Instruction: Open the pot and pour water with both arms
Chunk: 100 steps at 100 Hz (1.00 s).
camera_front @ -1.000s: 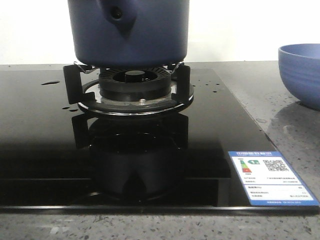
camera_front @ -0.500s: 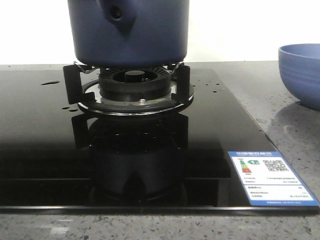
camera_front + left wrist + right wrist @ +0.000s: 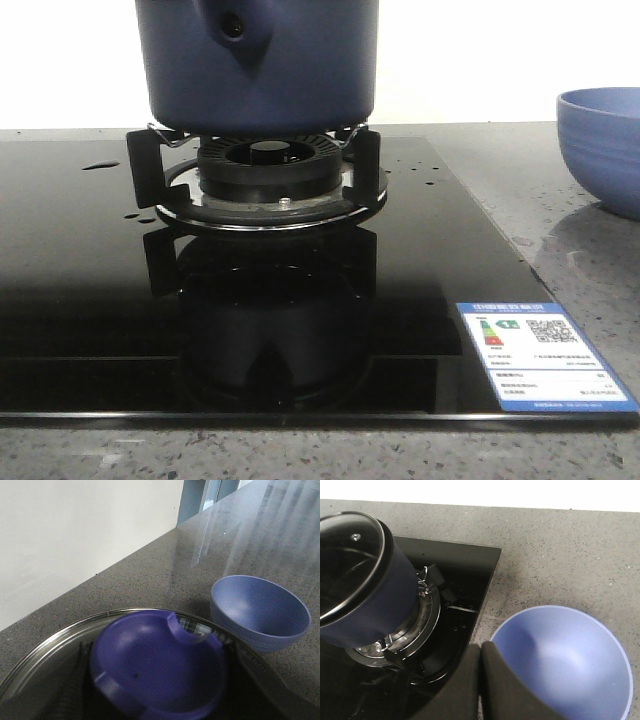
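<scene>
the right gripper [image 3: 480,680] has its two dark fingers pressed together, empty, above the worktop [image 3: 555,555] between the hob [image 3: 465,575] and the bowl [image 3: 570,665]. the left gripper is out of sight, so i cannot tell its state. the pot [image 3: 258,62] sits on the burner [image 3: 262,170], glass lid [image 3: 345,565] on, the bowl at 3 o'clock from it. drops of water [image 3: 100,166] lie on the hob at 9 o'clock.
</scene>
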Available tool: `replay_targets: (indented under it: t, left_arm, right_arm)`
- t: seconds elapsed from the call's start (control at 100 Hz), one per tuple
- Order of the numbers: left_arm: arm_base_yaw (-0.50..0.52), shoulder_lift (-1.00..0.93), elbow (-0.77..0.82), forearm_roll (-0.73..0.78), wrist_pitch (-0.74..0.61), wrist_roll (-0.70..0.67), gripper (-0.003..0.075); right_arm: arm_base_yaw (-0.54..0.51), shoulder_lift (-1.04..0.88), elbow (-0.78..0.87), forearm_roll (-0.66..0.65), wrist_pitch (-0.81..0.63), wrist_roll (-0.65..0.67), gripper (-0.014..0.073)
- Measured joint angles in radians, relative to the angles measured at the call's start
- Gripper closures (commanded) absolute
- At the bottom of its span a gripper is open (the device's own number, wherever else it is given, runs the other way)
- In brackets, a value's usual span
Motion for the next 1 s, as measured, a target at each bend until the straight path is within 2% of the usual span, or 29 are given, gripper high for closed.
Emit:
replay_targets:
  t: [1.0]
  left_arm:
    - [0.000, 0.010, 0.000, -0.007, -0.004, 0.000, 0.0353]
  right_arm:
    - [0.000, 0.000, 0.000, 0.000, -0.006, -0.002, 0.0667]
